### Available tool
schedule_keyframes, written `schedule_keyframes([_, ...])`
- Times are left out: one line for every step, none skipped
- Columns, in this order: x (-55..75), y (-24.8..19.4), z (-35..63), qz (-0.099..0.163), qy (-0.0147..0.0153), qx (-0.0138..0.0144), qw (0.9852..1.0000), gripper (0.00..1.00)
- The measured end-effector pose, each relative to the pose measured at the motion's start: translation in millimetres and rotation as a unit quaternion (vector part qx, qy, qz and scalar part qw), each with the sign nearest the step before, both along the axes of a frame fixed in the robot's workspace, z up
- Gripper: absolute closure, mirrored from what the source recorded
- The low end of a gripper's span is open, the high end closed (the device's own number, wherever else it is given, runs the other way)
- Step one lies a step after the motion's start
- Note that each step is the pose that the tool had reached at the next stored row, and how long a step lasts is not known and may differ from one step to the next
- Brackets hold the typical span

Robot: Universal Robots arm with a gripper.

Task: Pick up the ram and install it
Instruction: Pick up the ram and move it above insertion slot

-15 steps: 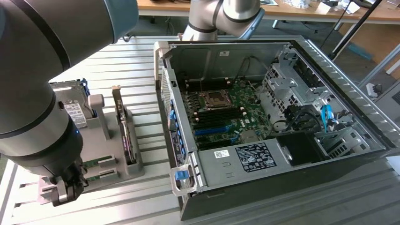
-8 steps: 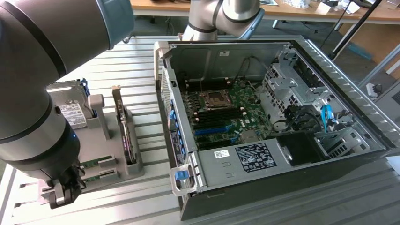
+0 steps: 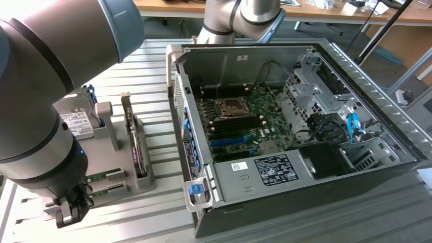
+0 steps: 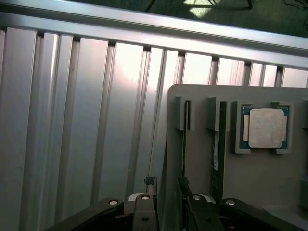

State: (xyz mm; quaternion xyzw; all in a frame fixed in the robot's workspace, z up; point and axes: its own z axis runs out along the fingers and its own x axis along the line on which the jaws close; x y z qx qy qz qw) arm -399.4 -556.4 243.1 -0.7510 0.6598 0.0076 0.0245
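Resting in the grey holder (image 4: 269, 178): the ram (image 4: 217, 144) and a processor chip (image 4: 264, 127).

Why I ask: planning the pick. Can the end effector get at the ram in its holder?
Probably yes: the open end effector hovers close to the ram, which stands on edge in the grey holder with nothing covering it.

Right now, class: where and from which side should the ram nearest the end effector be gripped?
Grip the ram by its upper long edge, mid-length, from straight above, squeezing its flat faces: it stands on edge in the grey holder's slot.
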Motion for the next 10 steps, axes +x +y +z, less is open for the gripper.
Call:
schedule_keyframes([-0.2, 0.0, -1.4, 0.0, 0.0001, 0.0001, 1.0, 0.7])
schedule_keyframes([-0.5, 0.0, -3.1, 0.0, 0.0, 0.0002, 1.0, 0.7])
schedule_keyframes([-0.8, 0.0, -5.0, 0.0, 0.0, 0.0004, 1.0, 0.7])
schedule_keyframes([-1.1, 0.2, -6.8, 0.0, 0.0, 0.0005, 1.0, 0.7])
schedule_keyframes([-1.5, 0.3, -8.7, 0.0, 0.0, 0.0006, 1.0, 0.7])
schedule_keyframes([-1.9, 0.8, -10.6, 0.0, 0.0, 0.0006, 1.0, 0.7])
schedule_keyframes([-2.1, 1.3, -12.1, 0.001, 0.0, 0.0006, 1.0, 0.7])
schedule_keyframes([-2.5, 2.5, -13.7, 0.001, 0.0001, 0.0005, 1.0, 0.7])
schedule_keyframes([-2.6, 4.4, -15.0, 0.001, 0.0001, 0.0006, 1.0, 0.7])
schedule_keyframes([-2.8, 6.3, -16.2, 0.001, 0.0, 0.0006, 1.0, 0.7])
